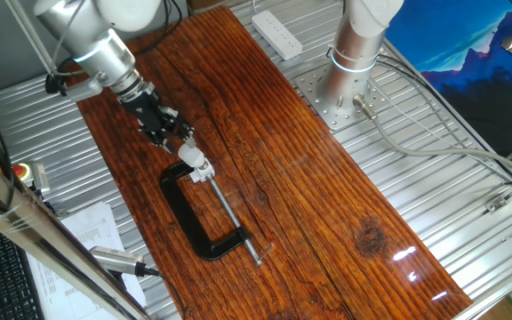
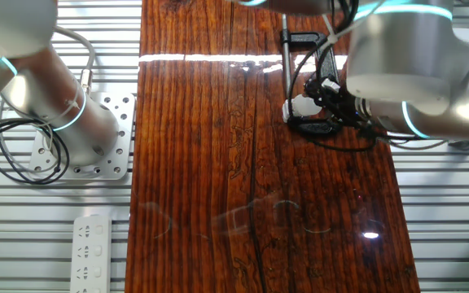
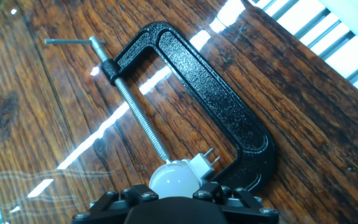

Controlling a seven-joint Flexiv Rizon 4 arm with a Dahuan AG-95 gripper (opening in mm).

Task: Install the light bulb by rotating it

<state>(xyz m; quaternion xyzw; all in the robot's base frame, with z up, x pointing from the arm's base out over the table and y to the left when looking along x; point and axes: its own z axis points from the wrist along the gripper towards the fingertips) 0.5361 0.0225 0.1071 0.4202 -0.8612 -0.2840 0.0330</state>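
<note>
The light bulb [image 3: 174,177] is a small white frosted dome that sits between my gripper's [image 3: 174,190] black fingers, low in the hand view. Its far end meets a small white socket block [image 3: 202,163] held in a black C-clamp [image 3: 229,106] that lies flat on the wooden board. In one fixed view the gripper [image 1: 183,145] reaches down from the upper left onto the bulb [image 1: 190,156] at the clamp's [image 1: 188,213] top end. In the other fixed view the bulb [image 2: 297,107] shows just left of the gripper [image 2: 309,104]. The fingers close on the bulb from both sides.
The clamp's long screw [image 3: 138,118] and its handle pin [image 3: 70,42] stretch across the dark wooden board [image 1: 327,204]. A second arm's base [image 1: 349,67] and a white power strip [image 1: 276,34] stand at the far end. Metal slats [image 1: 434,133] surround the board.
</note>
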